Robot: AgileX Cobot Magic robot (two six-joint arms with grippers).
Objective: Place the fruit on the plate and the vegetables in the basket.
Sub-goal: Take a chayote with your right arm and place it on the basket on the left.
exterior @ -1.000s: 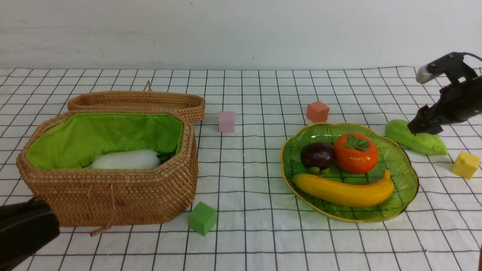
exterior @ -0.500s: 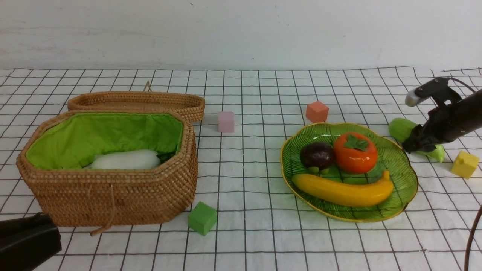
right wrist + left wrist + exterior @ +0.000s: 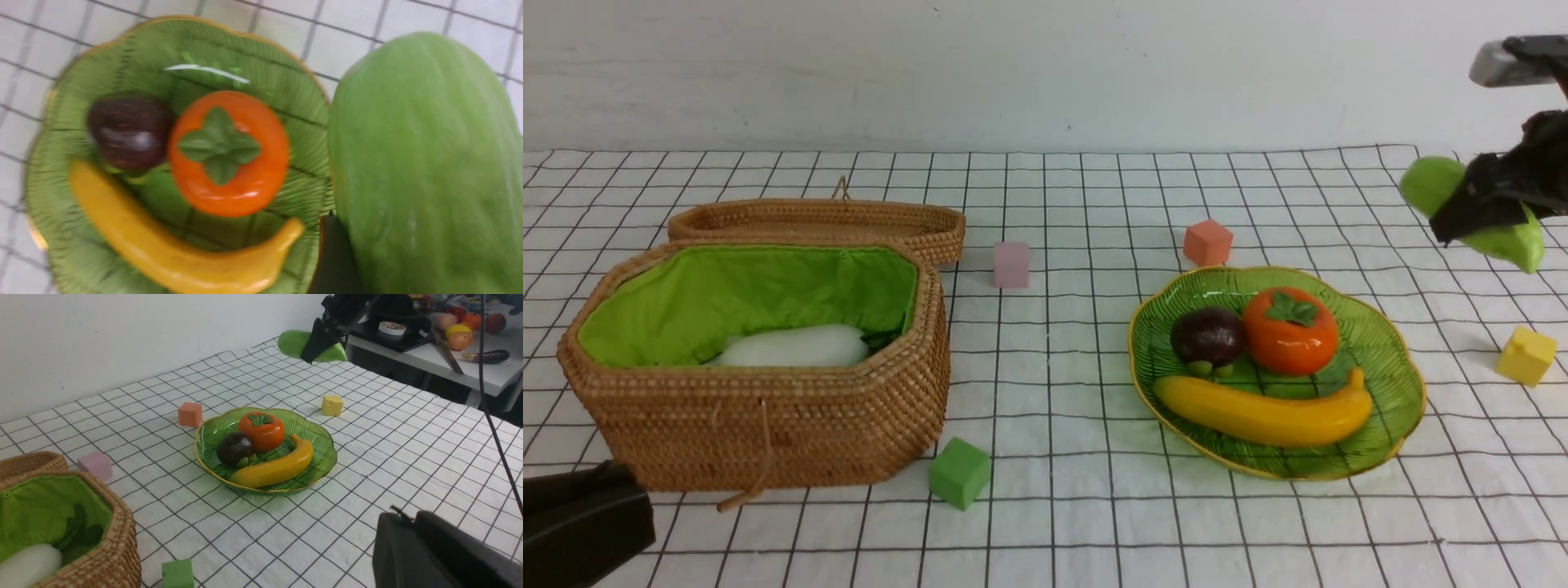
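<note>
Clamped in the right gripper [image 3: 1490, 214], the light-green pod [image 3: 1433, 184] looks smooth and faintly matt. Well below it, the ribbed translucent green glass plate [image 3: 1388, 359] carries a glossy persimmon [image 3: 1290, 335], a shiny banana [image 3: 1262, 412] and a dark sheeny purple fruit [image 3: 1207, 335]. Far across the matt checked cloth [image 3: 1078, 343], the basket [image 3: 760, 425] is rough woven wicker, lined with green fabric.

No legible text, label, brand, number or sign anywhere in these views.
</note>
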